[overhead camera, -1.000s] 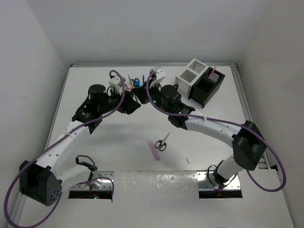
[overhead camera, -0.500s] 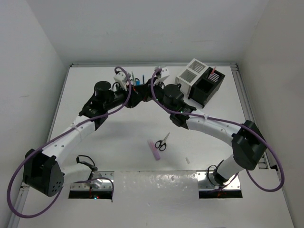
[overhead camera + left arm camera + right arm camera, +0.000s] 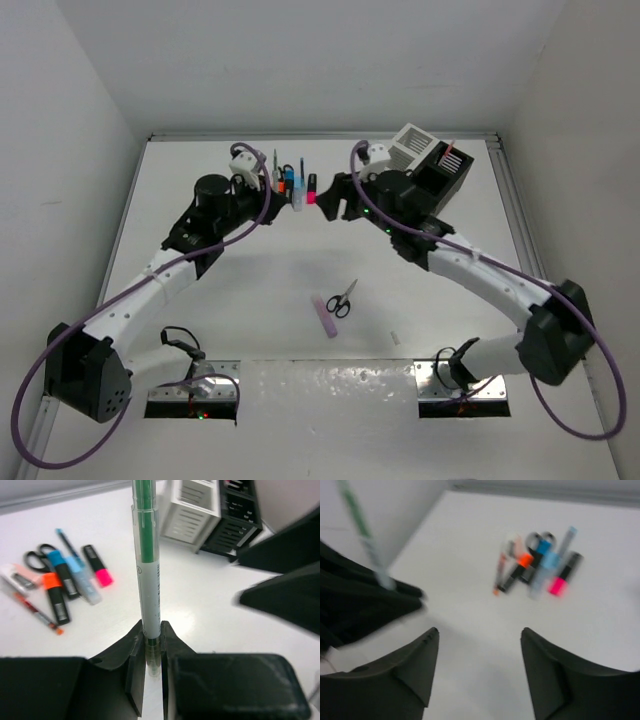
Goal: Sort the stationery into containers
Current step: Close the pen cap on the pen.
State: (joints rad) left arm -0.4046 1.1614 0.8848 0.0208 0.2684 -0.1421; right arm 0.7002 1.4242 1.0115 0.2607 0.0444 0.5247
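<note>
My left gripper (image 3: 150,628) is shut on the lower end of a green pen (image 3: 146,570), which stands up out of the jaws. In the top view the left gripper (image 3: 273,192) hovers beside the stationery pile (image 3: 300,188), and the green pen (image 3: 275,162) points toward the back wall. My right gripper (image 3: 479,635) is open with nothing between its fingers. In the top view the right gripper (image 3: 332,202) sits just right of the pile. The pile holds an orange marker (image 3: 54,595), a blue marker (image 3: 62,570), a pink highlighter (image 3: 98,569), a red pen (image 3: 36,611) and scissors (image 3: 34,559). The white container (image 3: 404,150) and the black container (image 3: 446,180) stand at the back right.
A second pair of scissors (image 3: 342,298), a lilac bar (image 3: 323,316) and a tiny white piece (image 3: 394,338) lie on the table in front of the arms. The black container has something red-and-white sticking out (image 3: 450,152). White walls close in the table on three sides.
The two grippers were together over the pile; the left has shut on the green pen, and the right has opened and drawn back to the right.
</note>
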